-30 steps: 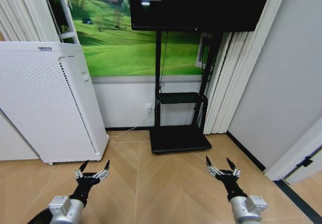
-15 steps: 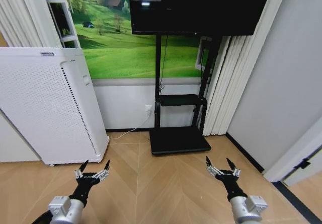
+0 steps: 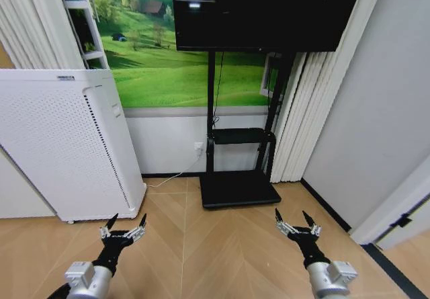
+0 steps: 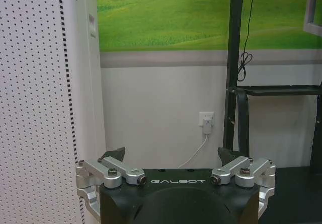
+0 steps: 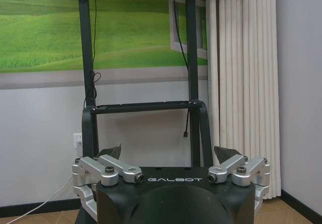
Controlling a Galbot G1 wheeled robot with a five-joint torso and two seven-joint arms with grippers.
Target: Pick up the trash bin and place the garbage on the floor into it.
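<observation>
Robot's rising: white appliance (image 3: 67, 144) slid a bit, w/ both left gripper (image 3: 123, 231) & right gripper (image 3: 296, 228) spread, empty; it's searching.

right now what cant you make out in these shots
- White appliance: its left side is cut off by the head view's edge; the left wrist view crops it too.
- TV screen: its top is cut off by the head view's upper edge.
- Floor behind the appliance and under the stand base: hidden by them.
- Left gripper and right gripper are open and hold nothing; both arms are cut off by the bottom edge.
</observation>
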